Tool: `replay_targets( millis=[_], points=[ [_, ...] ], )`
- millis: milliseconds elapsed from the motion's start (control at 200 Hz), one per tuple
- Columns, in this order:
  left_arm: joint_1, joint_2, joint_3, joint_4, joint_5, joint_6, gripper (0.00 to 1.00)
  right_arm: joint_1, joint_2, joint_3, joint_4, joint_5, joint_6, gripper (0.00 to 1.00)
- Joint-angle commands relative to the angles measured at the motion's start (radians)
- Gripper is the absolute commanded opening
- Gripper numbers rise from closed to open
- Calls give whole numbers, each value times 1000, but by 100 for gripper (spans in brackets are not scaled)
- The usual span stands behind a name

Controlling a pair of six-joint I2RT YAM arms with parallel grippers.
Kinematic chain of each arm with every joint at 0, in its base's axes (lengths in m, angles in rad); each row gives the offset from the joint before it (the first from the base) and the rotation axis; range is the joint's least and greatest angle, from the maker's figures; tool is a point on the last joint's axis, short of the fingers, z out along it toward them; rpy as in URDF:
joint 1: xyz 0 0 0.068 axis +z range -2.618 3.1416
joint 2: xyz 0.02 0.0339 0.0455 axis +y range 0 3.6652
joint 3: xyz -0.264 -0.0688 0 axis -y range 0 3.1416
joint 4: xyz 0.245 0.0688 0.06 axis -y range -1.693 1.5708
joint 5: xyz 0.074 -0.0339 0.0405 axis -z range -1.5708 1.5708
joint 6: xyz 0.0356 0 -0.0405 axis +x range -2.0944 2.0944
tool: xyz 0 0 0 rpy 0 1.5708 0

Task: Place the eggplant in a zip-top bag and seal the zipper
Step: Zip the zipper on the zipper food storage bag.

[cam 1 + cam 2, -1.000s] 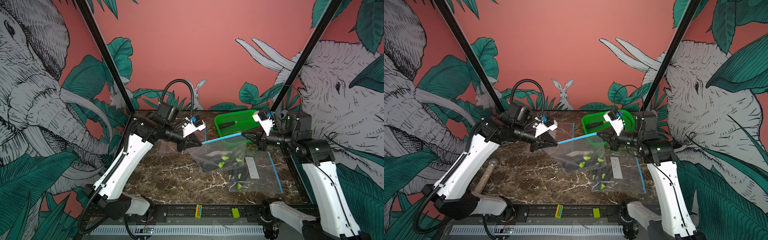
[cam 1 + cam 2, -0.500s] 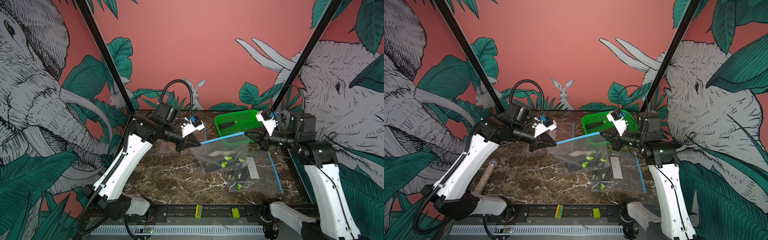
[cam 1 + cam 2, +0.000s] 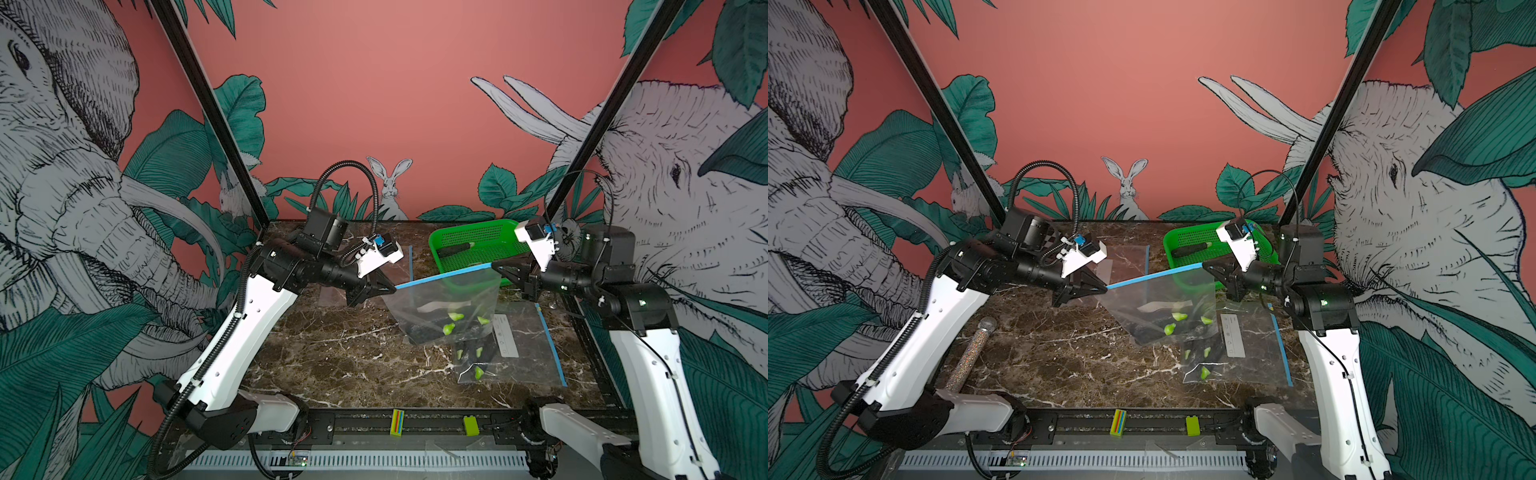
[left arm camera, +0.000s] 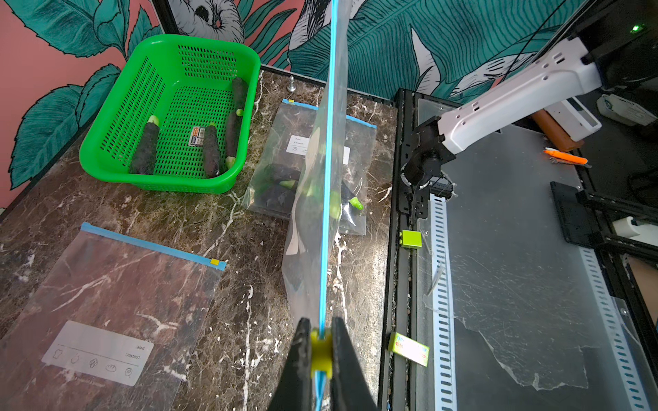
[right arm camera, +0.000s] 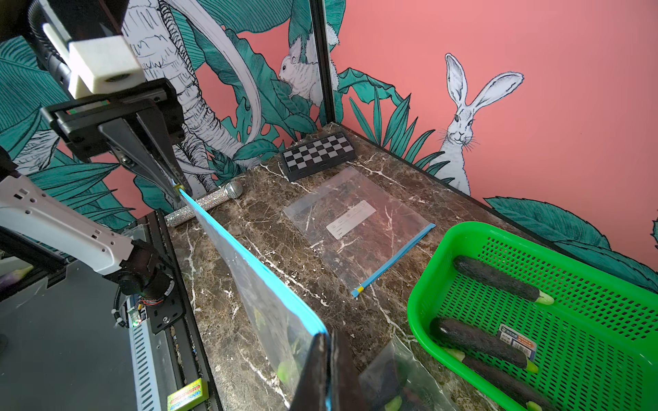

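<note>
Two pincers carry the job: the left pincer is clamped on the yellow slider at one end of the blue zipper, and the right pincer is pinched tight on the other end. The zip-top bag hangs between them, clear of the worktop. The eggplant lies in its sagging lower corner with others.

The strip reads as a single closed line in the left wrist view, so sealing looks nearly or fully done, though I cannot tell if the last bit under the slider is shut. The risks, as I judge them:
- pulling the ends further apart could slip the strip out of the right pincer and swing the load down
- stopping the slider short would leave a gap
- letting go from this height would drop the bag onto the filled bag lying below

Counted:
- three bags: one held, one filled, one empty bag lying flat
- one green basket holding at least three eggplants
- one microphone
- one chequered board
</note>
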State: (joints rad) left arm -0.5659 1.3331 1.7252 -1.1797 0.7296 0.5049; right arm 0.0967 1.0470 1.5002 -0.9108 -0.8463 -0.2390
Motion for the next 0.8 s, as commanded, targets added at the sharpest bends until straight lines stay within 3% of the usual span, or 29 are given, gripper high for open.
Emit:
replay_targets(
  millis=[0,30,215,340,580,790],
  points=[
    [14,-32,-11,-63,-17,9,0,-16,-9,37,31,-1,5,0],
    [13,-30,-8,-63,-13,9,0,-16,-5,37,33,-15,9,0],
    [14,-7,10,-55,14,12,0,-8,14,60,12,-71,13,49],
    [14,17,40,-62,29,14,0,38,38,122,-25,-76,-6,62],
    [14,68,98,-87,47,26,0,317,197,250,-130,150,-107,70],
    [14,81,132,-103,52,35,0,417,325,339,-220,220,-182,66]
  ],
)
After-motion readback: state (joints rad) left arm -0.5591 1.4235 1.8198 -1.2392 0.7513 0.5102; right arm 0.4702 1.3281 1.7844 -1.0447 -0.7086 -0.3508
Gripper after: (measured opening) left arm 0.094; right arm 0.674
